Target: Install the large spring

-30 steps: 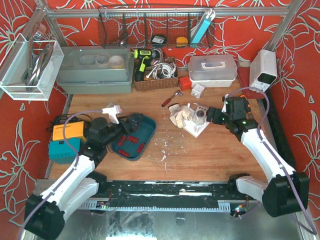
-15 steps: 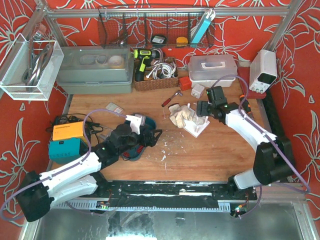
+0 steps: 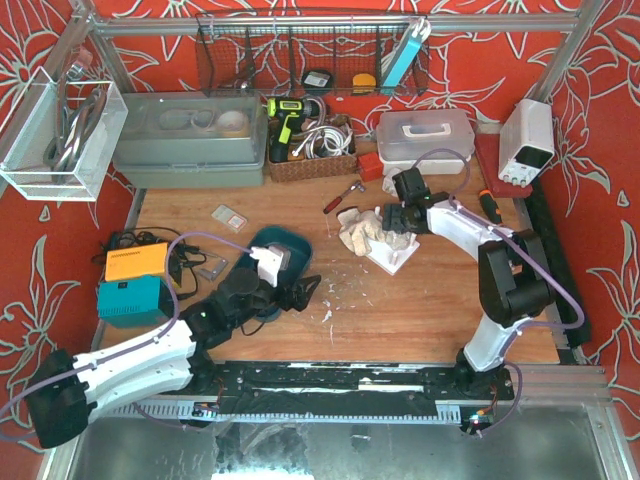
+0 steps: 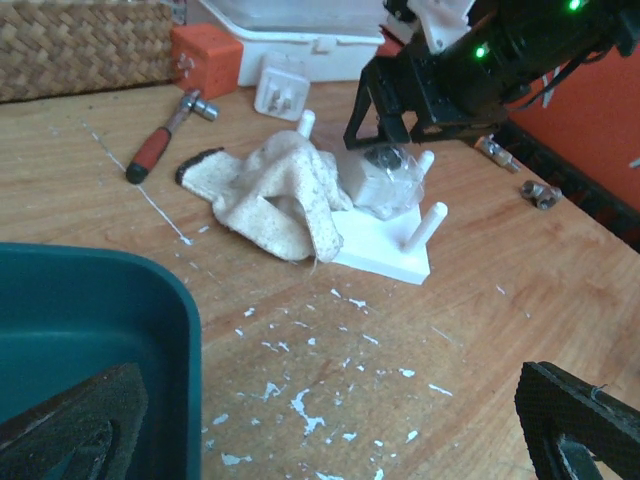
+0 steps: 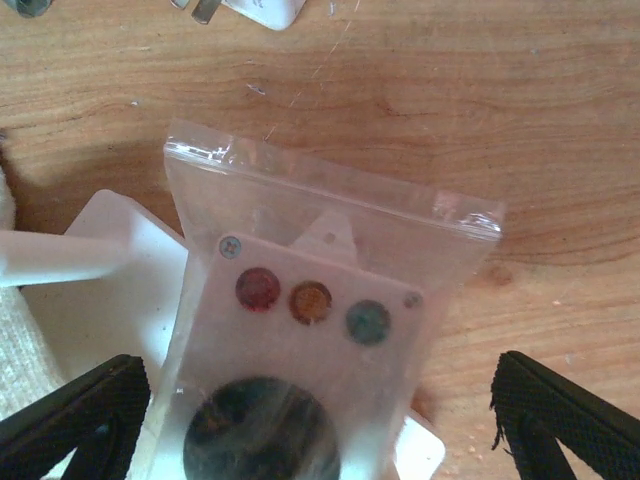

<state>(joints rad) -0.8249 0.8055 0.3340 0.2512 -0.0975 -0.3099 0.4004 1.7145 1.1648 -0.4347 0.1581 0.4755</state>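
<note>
At the lower left of the top view, a dark teal plastic tray (image 3: pixel 290 240) lies on the wooden desk (image 3: pixel 420 310), mostly covered by the left arm. The large spring cannot be made out there or elsewhere (the wrist view shows only a bare corner of the tray). The left gripper (image 3: pixel 303 290) hovers just right of the tray, jaws spread wide and empty. Toward centre, a crumpled cream cloth (image 3: pixel 358 232) touches a white plastic plate with upright pegs (image 3: pixel 397 258). On the plate sits a white block in a clear bag (image 5: pixel 320 300), marked with red, orange and green dots. The right gripper (image 3: pixel 392 220) hangs over the block, jaws parted to either side and not closed on it.
</note>
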